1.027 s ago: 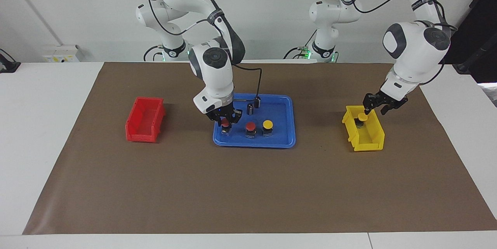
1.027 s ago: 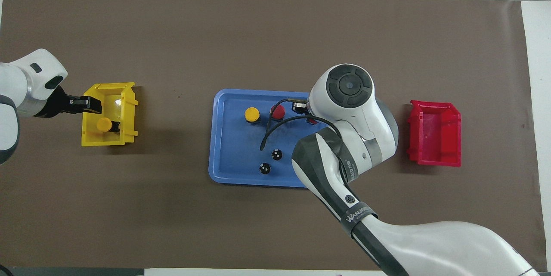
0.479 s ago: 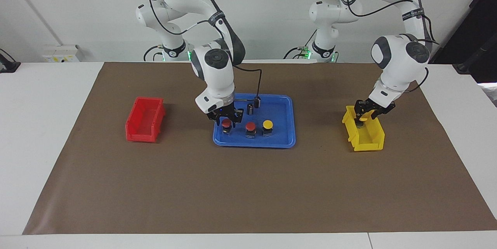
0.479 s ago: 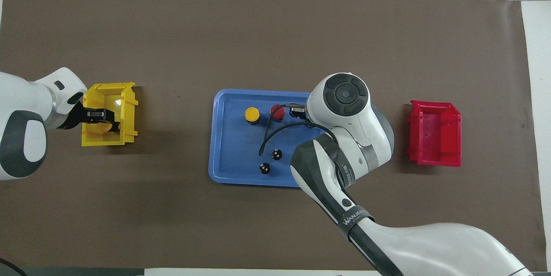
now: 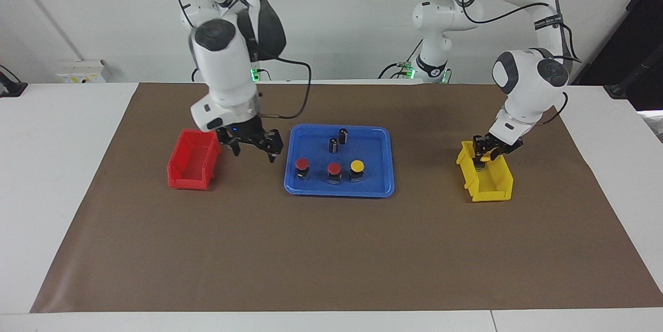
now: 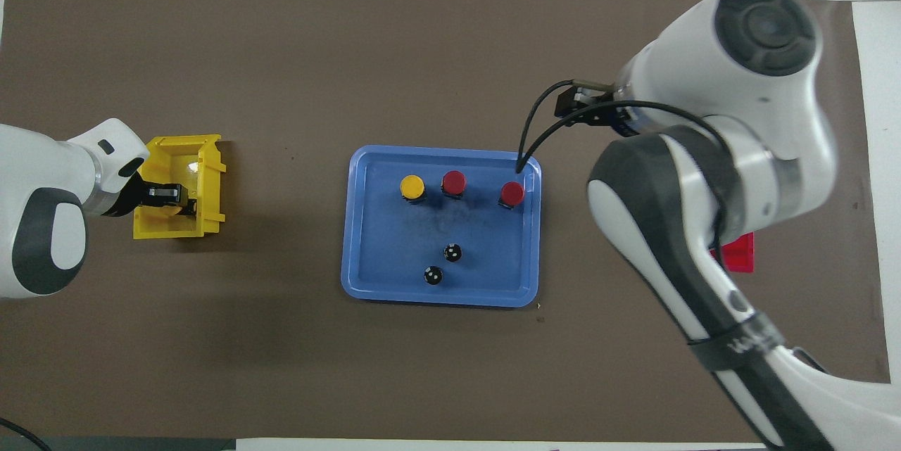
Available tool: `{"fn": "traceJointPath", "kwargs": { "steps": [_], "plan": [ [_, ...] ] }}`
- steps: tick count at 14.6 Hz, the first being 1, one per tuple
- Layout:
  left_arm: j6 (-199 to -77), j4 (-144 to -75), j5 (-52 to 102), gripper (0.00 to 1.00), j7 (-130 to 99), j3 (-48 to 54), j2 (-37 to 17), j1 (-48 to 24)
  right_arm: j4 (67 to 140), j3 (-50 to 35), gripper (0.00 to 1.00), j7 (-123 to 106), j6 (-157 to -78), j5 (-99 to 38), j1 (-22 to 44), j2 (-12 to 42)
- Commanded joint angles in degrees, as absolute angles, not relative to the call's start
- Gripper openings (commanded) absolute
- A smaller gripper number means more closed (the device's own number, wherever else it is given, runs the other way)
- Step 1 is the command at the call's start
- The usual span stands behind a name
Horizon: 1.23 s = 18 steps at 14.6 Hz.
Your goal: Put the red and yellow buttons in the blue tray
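Three buttons stood in a row in the blue tray (image 5: 386,138) at mid-table: a red button (image 5: 302,164) toward the right arm's end, a second red button (image 5: 334,168) beside it, and a yellow button (image 5: 357,166) next along. The fourth, a yellow-capped button (image 5: 484,156), sat in the yellow bin (image 5: 492,184) at the left arm's end of the table, down inside the end nearer the robots.

The left end effector (image 5: 490,149) was lowered into that bin with its fingers around the cap; whether they had closed on it could not be told. The right end effector (image 5: 252,145) hung open and empty over the brown mat (image 5: 331,249), between the red bin (image 5: 192,160) and the tray.

By the look of it, the task was on its last pick. The next move would call for a firm grip on the button, a straight lift clear of the bin's walls, then a carry across to a bare patch of tray, away from the two dark cylinders (image 5: 337,140) standing in the tray nearer the robots.

In the overhead view a dark band on the right arm carried pale lettering, too cut off to read.
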State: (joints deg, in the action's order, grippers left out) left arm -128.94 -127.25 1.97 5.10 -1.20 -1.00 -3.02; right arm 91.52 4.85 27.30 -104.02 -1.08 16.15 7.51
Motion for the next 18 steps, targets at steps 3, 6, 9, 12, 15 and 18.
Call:
{"fn": "traceJointPath", "kwargs": {
  "steps": [3,6,9,12,15,18],
  "plan": [
    [-116.2,-113.9,1.9,0.01,4.8,-0.7,-1.8,-4.2,89.8,4.2,1.0,11.2,-91.3,-1.8,4.9,0.6],
    [-107.2,-104.0,-3.9,0.01,0.4,-0.5,-4.0,-10.3,87.8,4.3,1.0,1.9,-84.6,-1.1,-0.1,-0.4],
    [-111.4,-106.5,-3.8,0.01,-12.3,-0.4,-4.7,-18.4,88.5,4.0,1.0,-0.9,-83.1,0.6,-3.1,-1.2],
    [-115.1,-106.6,-3.4,0.01,-24.9,-0.3,-8.1,-26.8,90.6,3.9,1.0,-3.9,-84.4,0.6,-4.7,-1.9],
    [-115.9,-105.3,0.1,0.01,-26.6,-0.4,-11.7,-31.1,90.6,3.6,1.0,-3.8,-84.2,0.8,-4.2,-2.1],
    [-117.4,-105.3,0.9,0.01,-26.7,-0.4,-14.1,-32.9,90.7,3.5,1.0,-3.8,-83.3,0.9,-4.1,-2.1]
  ]
}}
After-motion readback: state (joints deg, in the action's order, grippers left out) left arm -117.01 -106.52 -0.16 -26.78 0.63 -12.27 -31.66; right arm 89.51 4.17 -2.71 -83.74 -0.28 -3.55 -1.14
